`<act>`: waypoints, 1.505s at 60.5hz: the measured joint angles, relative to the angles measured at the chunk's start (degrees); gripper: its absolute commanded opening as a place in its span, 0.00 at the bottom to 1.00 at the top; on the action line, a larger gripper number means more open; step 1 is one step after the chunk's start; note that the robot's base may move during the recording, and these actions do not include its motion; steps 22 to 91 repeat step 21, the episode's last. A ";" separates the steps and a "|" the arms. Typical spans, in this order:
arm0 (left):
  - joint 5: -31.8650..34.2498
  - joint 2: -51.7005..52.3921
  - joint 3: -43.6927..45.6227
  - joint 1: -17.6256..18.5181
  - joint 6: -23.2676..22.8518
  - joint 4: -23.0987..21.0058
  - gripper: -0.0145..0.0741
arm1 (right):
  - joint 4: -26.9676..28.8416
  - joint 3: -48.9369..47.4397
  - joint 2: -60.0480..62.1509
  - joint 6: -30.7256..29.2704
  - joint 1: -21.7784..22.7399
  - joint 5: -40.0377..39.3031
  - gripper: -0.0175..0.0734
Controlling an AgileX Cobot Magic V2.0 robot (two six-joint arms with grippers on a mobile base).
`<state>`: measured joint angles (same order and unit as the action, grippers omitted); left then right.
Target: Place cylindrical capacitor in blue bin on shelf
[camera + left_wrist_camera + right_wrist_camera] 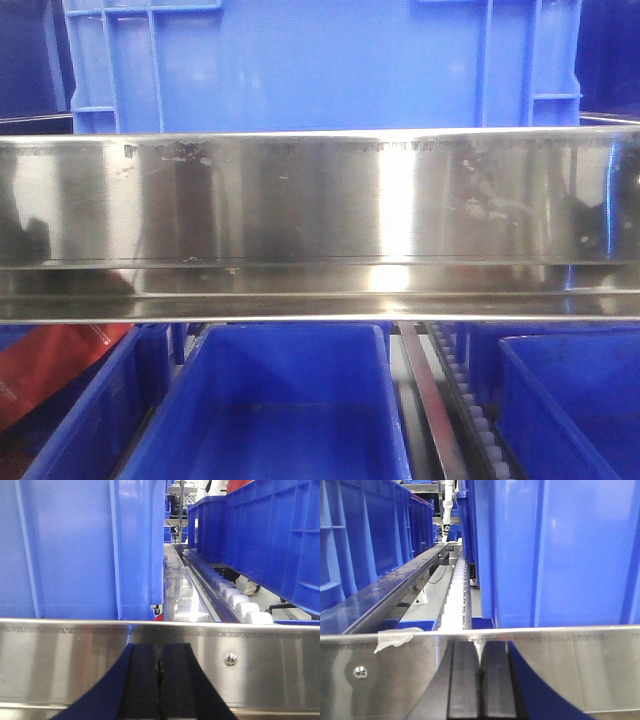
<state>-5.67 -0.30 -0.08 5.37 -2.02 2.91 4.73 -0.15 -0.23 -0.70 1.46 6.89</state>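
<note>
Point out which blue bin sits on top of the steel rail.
The big ribbed blue bin at the top centre; three other bins are below the steel rail, showing open interiors.

Counts only:

- Front view: 1 steel shelf rail [320,205] across the frame. 1 big blue bin [320,60] above it, 3 blue bins below: left [95,410], middle [290,400], right [575,400]. 1 roller track [475,410] between the middle and right ones.
- Left wrist view: 1 left hand [160,680] with 2 fingers [145,680]. 1 blue bin ahead-left of it [75,545], 1 ahead-right [270,535]. 1 row of white rollers [240,605] ahead-right. 1 screw [230,659] in the rail just right of the hand.
- Right wrist view: 1 right hand [480,680], 2 fingers [462,680]. 1 bin ahead-right [555,550], 1 ahead-left [360,540]. 1 screw [360,671] and 1 scrap of tape [395,639], both left of the hand.
</note>
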 measured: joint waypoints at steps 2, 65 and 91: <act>0.00 0.00 0.00 0.00 0.00 0.00 0.04 | 0.00 0.00 0.00 0.11 0.00 0.00 0.03; 0.00 0.00 0.00 0.00 0.00 0.00 0.04 | -0.10 0.00 0.00 0.11 0.00 0.00 0.03; 0.00 0.00 0.00 0.00 0.00 0.00 0.04 | -0.10 0.00 0.00 0.11 0.00 0.00 0.03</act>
